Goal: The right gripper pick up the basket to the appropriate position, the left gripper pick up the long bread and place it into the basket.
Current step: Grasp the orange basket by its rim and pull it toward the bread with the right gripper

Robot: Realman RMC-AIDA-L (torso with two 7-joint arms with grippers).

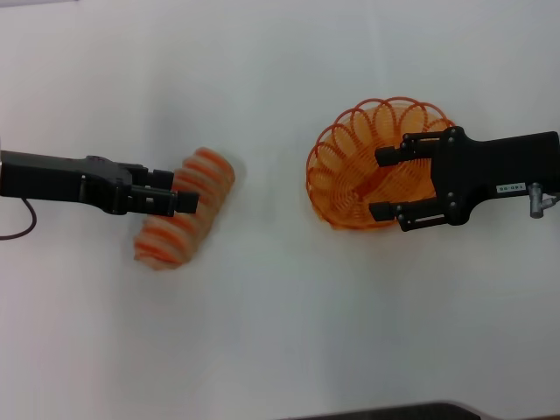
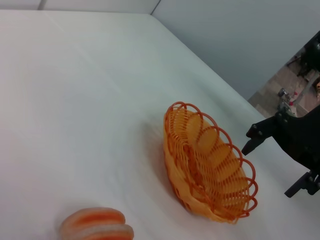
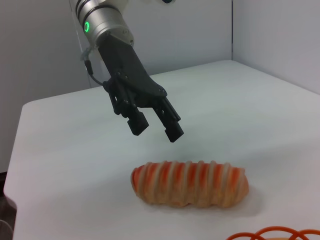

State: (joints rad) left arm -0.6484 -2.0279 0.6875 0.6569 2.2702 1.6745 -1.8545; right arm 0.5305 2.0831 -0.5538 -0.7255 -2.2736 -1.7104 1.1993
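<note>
**Basket and loaf both waited on the bench as the tools closed in**

The basket (image 1: 363, 166) sat on the white bench (image 1: 280, 332) on the robot's right, tipped with its looped rim raised on the far side. The right tool (image 1: 386, 184) hung at its near rim with its two fingers spread wide, one over the basket's upper part and one by its lower edge; nothing was pinched between them. The long bread (image 1: 186, 208) lay well apart from the basket on the robot's left, flat on the bench and slanted. The left tool (image 1: 181, 192) hovered above the loaf, its fingers parted by a wide gap and holding nothing, as the right wrist view showed clearly.

The step in hand appeared to be the approach: neither object was gripped. Next, the right tool would probably need to settle onto the rim wire and pinch it. The left tool would need to descend and straddle the loaf across its width before squeezing.
</note>
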